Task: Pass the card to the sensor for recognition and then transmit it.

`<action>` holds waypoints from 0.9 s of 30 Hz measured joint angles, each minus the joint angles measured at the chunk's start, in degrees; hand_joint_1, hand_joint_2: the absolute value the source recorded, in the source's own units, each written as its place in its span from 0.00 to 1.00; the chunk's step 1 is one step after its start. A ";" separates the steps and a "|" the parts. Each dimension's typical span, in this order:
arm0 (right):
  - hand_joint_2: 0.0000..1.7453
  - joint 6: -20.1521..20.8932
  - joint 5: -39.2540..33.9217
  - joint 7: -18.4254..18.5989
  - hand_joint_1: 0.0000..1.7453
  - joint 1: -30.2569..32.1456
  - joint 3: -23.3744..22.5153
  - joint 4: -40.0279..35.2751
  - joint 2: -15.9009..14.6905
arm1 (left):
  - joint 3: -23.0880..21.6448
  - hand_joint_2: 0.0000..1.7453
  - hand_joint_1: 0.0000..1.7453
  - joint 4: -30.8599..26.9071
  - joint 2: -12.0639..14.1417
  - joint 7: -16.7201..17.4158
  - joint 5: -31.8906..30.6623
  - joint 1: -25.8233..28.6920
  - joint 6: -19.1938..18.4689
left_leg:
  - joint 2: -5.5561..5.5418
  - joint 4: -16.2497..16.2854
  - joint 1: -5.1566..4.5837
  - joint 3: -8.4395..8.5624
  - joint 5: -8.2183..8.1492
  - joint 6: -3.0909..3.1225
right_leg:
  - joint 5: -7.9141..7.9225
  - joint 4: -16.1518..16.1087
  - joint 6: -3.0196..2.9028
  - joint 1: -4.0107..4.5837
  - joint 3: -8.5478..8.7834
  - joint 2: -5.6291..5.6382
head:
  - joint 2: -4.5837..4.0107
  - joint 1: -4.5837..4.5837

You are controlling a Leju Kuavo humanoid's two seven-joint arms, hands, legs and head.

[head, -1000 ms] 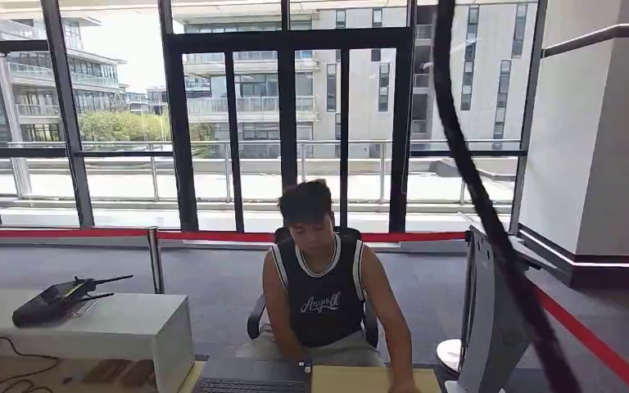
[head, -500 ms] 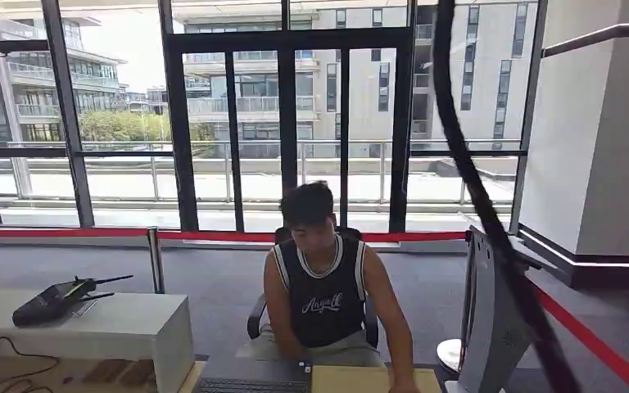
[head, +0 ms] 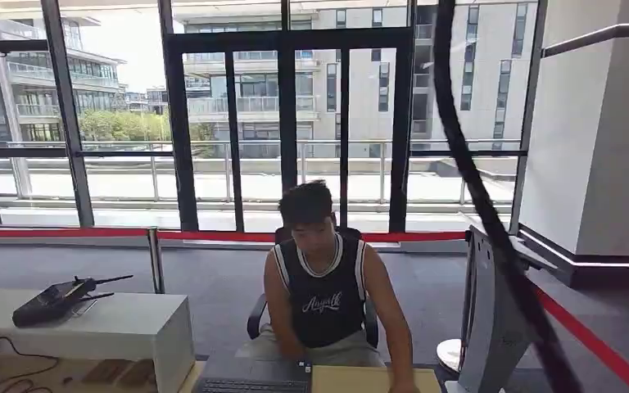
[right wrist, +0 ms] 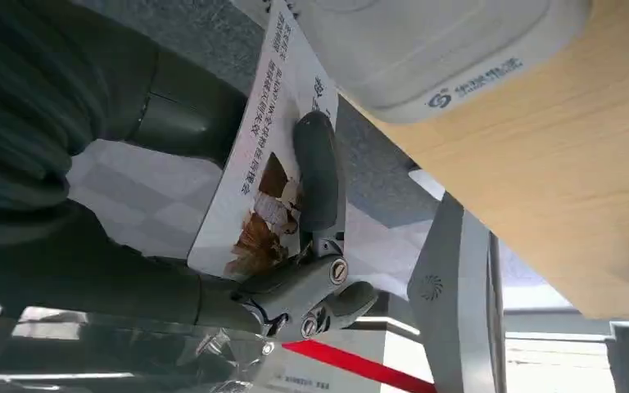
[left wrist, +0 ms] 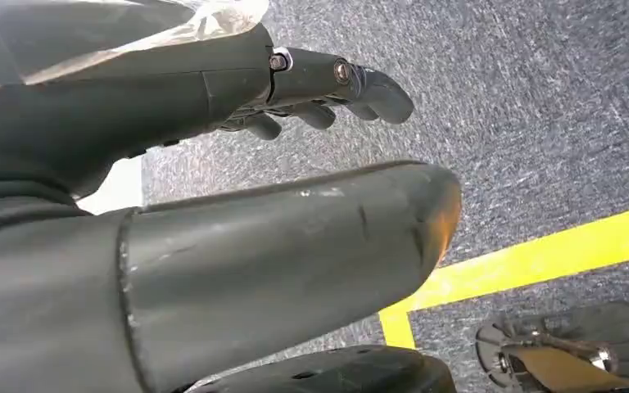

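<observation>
The right hand [right wrist: 295,246] grips the card [right wrist: 266,155], a dark finger [right wrist: 318,176] lying across its printed face and the thumb behind it, so its fingers are clamped on the card. In the right wrist view the card's far end is just beside the sensor [right wrist: 426,49], a white box with a blue logo that stands on the wooden desk [right wrist: 557,188]; whether card and sensor touch cannot be told. The card is thus picked up and brought to the reader, so the pass to the sensor looks to be under way or nearly made, though nothing shows whether it has been recognised. The handover is left to do. The person [head: 321,286] sits across the desk at about 6 o'clock in the head view, one arm reaching down toward the desk at 5 o'clock, a likely receiver. A grey screen [head: 491,327] stands at 4 o'clock. The left hand [left wrist: 328,90] hangs over grey carpet with a yellow line [left wrist: 532,262], its fingers apart and holding nothing, so it plays no part so far.
</observation>
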 joint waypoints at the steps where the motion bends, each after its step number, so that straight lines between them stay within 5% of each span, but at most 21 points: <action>1: 1.00 -0.15 -0.11 0.00 1.00 0.10 -0.22 0.22 0.02 | 0.00 0.00 0.00 0.00 0.00 -0.11 -0.02 0.00 0.00 | 0.00 0.00 0.00 0.00 0.00 0.00 | 0.00 0.00 0.00 0.00 0.00 0.00 | 0.00 0.00; 27: 1.00 -2.82 -0.02 -0.13 1.00 -1.96 -2.19 1.40 0.61 | -0.02 0.00 0.00 0.00 0.02 -0.92 -1.14 0.01 -0.44 | 0.01 0.01 -0.02 0.05 0.01 0.00 | 0.02 0.01 0.00 -0.01 0.08 0.01 | 0.00 0.00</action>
